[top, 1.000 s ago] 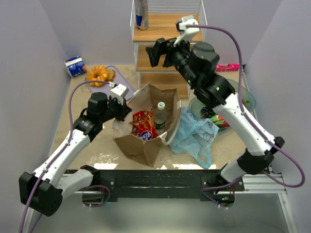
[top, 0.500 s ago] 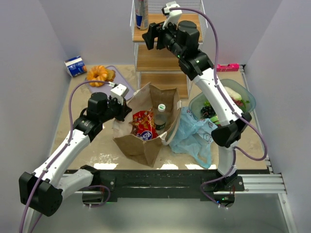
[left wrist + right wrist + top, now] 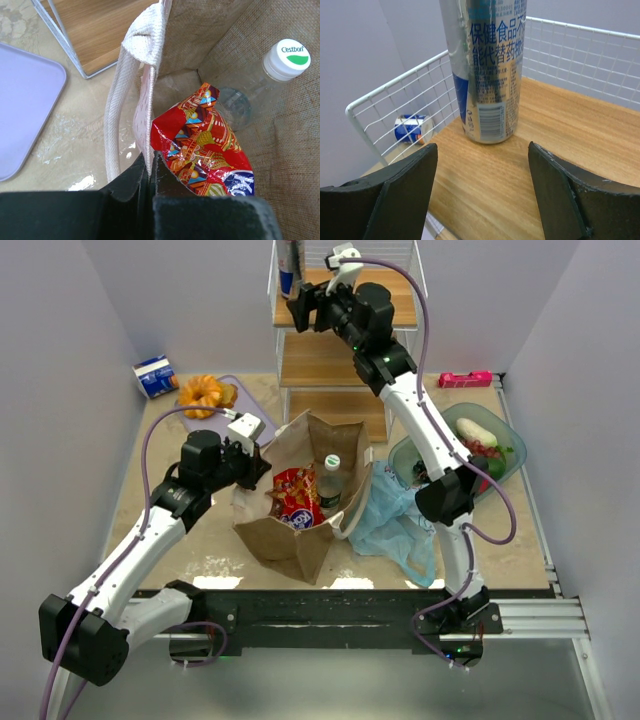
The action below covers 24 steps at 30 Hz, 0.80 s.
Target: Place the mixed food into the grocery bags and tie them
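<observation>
Snack packet and bottle sit inside the brown paper bag. My left gripper is clamped on its 10 o'clock rim. My right gripper, fingers wide, faces the drink can on the top shelf at 12 o'clock, not touching it. Left to do: can, fruit in the bowl at 3 o'clock, blue plastic bag, tying.

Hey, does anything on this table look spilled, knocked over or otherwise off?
Nothing is spilled or toppled. The brown paper bag sags lopsided, its rim pinched by the left gripper. The drink can stands upright on the shelf, ahead of the open right gripper.
</observation>
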{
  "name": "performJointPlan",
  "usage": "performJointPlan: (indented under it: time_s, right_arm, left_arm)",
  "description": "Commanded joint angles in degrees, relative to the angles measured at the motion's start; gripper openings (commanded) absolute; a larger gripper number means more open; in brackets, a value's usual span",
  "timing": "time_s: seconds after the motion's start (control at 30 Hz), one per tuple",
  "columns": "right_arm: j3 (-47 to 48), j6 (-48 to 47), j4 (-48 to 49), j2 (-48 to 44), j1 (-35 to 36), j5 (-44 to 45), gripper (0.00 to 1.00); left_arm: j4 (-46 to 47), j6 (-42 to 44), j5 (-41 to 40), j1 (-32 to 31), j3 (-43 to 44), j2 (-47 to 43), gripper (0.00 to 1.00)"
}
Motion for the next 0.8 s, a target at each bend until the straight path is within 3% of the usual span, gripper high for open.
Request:
performJointPlan:
  time_s: [0.0,0.47,0.77]
  right_arm:
    - [4.34,1.07,5.16,2.25,-0.48,-0.45,0.79]
    - [7.59,0.72,12.02,6.13,-0.48,0.43,0.82]
    - [9.00,0.01,16.24,7.97,-0.48,-0.80,0.74]
  left_arm:
    - [2.53,-0.60,1.88,-0.19,0.18,-0.60,0.00]
    - [2.44,-0.51,2.23,-0.10,0.27,0.28,0.00]
    - [2.44,-0.52,2.40,-0.02,0.35,1.07,0.00]
